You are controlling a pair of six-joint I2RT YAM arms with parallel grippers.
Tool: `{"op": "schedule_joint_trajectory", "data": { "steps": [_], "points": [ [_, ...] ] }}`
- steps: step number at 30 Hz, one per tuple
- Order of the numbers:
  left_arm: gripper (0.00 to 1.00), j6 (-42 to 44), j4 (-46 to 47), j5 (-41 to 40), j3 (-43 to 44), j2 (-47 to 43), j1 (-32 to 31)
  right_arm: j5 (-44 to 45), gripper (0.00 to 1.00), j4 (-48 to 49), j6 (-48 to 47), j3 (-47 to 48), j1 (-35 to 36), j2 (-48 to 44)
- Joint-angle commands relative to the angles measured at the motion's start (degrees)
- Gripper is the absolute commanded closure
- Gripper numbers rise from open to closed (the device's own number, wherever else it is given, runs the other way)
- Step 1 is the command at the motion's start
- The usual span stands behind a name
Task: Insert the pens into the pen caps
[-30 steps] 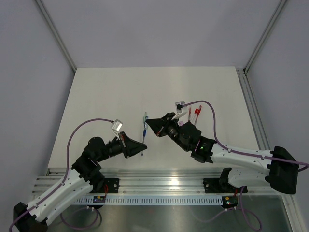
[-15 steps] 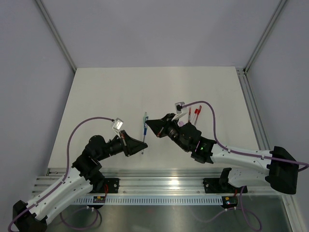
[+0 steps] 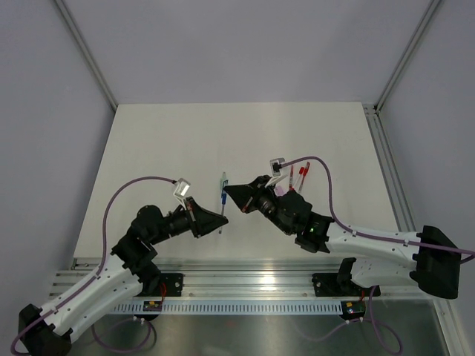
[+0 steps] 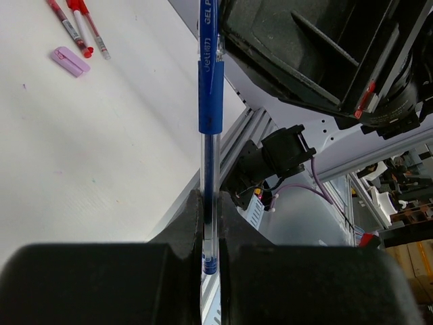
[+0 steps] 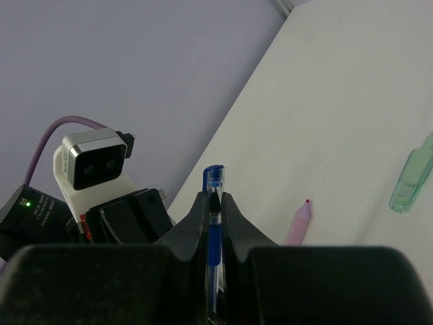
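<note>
1. Clamping narrowly on a blue pen (image 4: 206, 135), the left gripper (image 4: 206, 203) holds it by the clear barrel at bottom centre of the left wrist view. The pen runs straight up, and its tip is cut off by the top edge.
2. The right gripper (image 5: 214, 206) is closed tight on a slim blue piece (image 5: 214, 183) at lower centre of its own view. Its fingers hide most of the piece, so it cannot be told whether it is a cap or a pen end.
3. In the top view the two gripper tips stand close together at centre frame, with the blue pen running up the picture between them. Any contact between the pen and the blue piece is too small to make out.
4. Farther off on the table (image 3: 163, 148), a pink pen (image 5: 298, 223) lies just right of the right fingers. A pale green cap (image 5: 411, 177) reaches the right edge of that view.
5. The upper left of the left wrist view shows three red pens (image 4: 78, 24), cropped by the top edge. A pale pink cap (image 4: 70, 61) lies just below them.
</note>
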Motion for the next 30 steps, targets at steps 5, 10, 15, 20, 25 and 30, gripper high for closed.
{"op": "schedule_joint_trajectory", "data": {
  "steps": [5,10,15,20,25,30],
  "points": [
    [1.0,1.3,13.8,-2.6,7.0,3.8,-0.2,1.7,1.0,-4.2,-1.6,-0.7,3.0,-3.6],
    [1.0,2.8,12.1,-0.9,9.2,3.3,-0.6,2.5,0.85,-9.1,-0.2,-0.1,3.1,-7.8],
    [1.0,4.3,7.3,0.6,9.5,2.1,-0.8,1.9,0.61,-16.2,-1.3,3.2,3.1,-12.0],
    [1.0,3.7,5.8,1.9,8.3,0.5,-0.8,-1.9,0.44,-20.6,-3.5,6.4,3.1,-16.1],
    [1.0,2.4,6.8,5.9,6.9,-0.9,-1.0,-5.6,0.24,-27.3,-8.3,13.8,3.0,-15.9],
    [1.0,-0.4,9.8,10.1,5.3,-2.5,-1.3,-5.9,0.18,-30.3,-13.2,21.1,2.2,-11.3]
  ]
}}
